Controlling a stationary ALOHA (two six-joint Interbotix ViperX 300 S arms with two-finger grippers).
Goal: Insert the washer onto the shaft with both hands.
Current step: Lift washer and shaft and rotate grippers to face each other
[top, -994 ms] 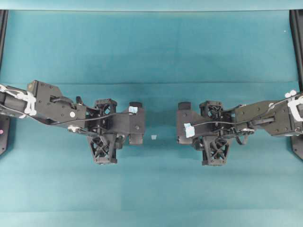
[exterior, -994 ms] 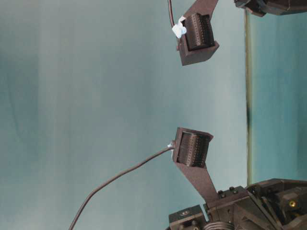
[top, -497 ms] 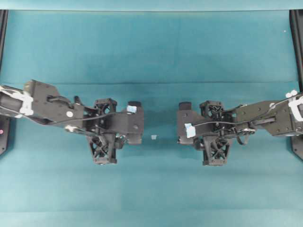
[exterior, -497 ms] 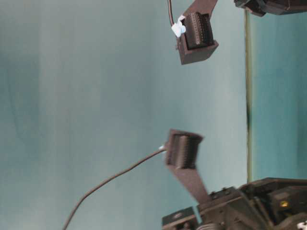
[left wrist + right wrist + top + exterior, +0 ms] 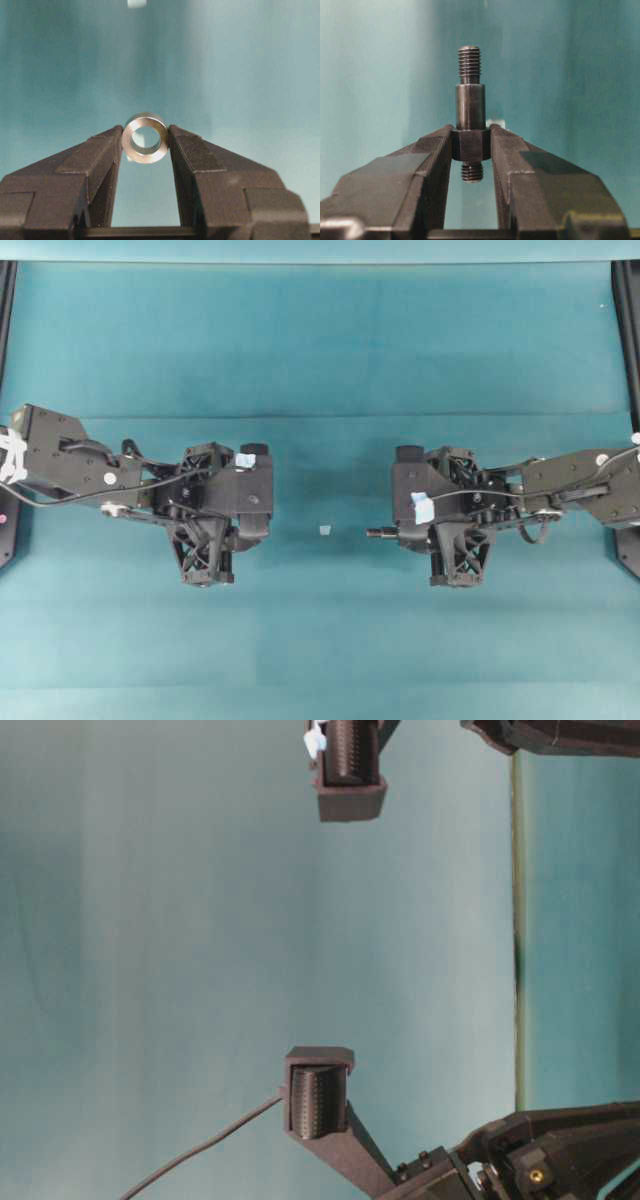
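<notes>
Overhead, only the shaft (image 5: 378,533) tip is peeking out mid-frame; the wrist views are showing the left hand (image 5: 145,142) pinching the washer (image 5: 145,138) and the right hand (image 5: 471,145) clamping the shaft's collar.

washer (image 5: 145,138): sitting between the left gripper (image 5: 145,145) fingers
shaft (image 5: 470,112): sitting between the right gripper (image 5: 471,150) fingers
tape scrap (image 5: 324,530): lying on the table (image 5: 320,340), between both grippers

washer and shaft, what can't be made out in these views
- Washer: unseen in the overhead view, hidden under the left gripper.
- Shaft: overhead, only its tip shows; the right gripper covers the rest.
- Table-level view: neither part shows, and the arms are cut off by the frame edges.
</notes>
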